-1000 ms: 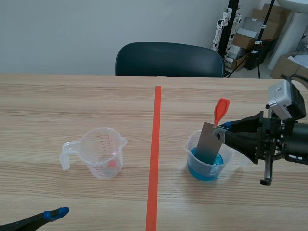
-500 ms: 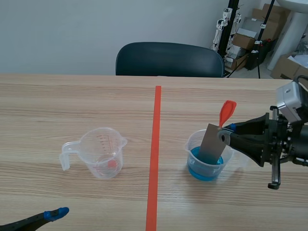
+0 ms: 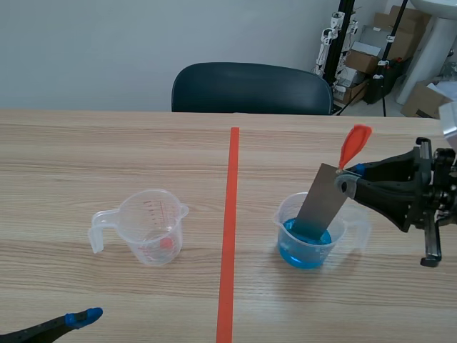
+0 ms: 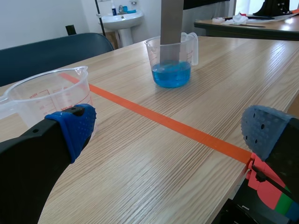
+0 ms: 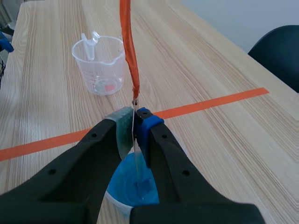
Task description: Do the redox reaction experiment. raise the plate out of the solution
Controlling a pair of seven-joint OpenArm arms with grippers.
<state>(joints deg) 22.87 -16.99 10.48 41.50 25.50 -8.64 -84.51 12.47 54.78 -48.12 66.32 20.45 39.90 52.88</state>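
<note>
A grey metal plate with an orange-red handle leans in a clear cup of blue solution right of the tape line; its lower end still dips into the liquid. My right gripper is shut on the plate's top edge, seen edge-on between the pads with the handle rising ahead and the blue solution below. In the left wrist view the plate stands in the far cup. My left gripper rests open at the near left edge, holding nothing.
An empty clear measuring jug with red markings stands left of the orange tape line, close ahead of the left gripper's fingers. A dark chair is behind the table. Boxes and stands crowd the back right.
My right gripper has drawn back to the right and upward with the plate, lifting and tilting it so more grey metal shows above the cup. The left arm is unmoved.
</note>
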